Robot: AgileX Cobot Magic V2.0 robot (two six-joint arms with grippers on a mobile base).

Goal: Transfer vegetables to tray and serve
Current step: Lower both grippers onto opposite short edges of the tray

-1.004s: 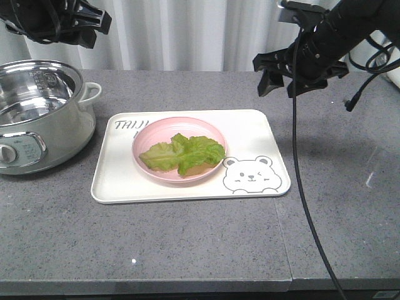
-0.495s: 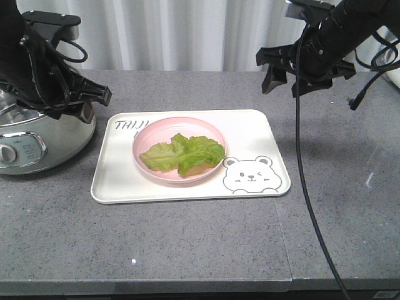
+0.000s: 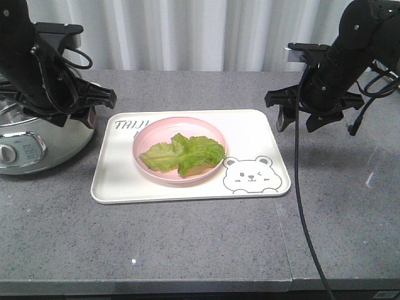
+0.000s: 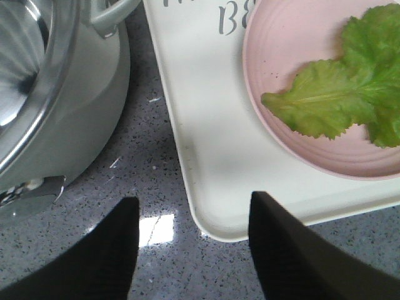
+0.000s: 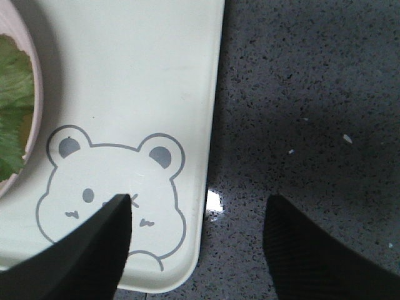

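The vegetables, crinkly green lettuce leaves, lie in a round pink plate that stands on the cream tray with the bear drawing. My left gripper hangs open at the tray's left side. In the left wrist view its fingers straddle a corner of the tray, with the vegetables ahead. My right gripper is open at the tray's right edge. In the right wrist view one finger is over the bear on the tray and the other over the counter. Both grippers hold nothing.
A silver electric pot with a white handle stands just left of the tray, close beside my left gripper; it also shows as the pot in the left wrist view. The counter is grey speckled stone, with a seam at front right.
My left arm has come down from the upper left to the tray's left side. My right arm has dropped and moved toward the tray's right edge. Tray, plate and leaves have not moved.
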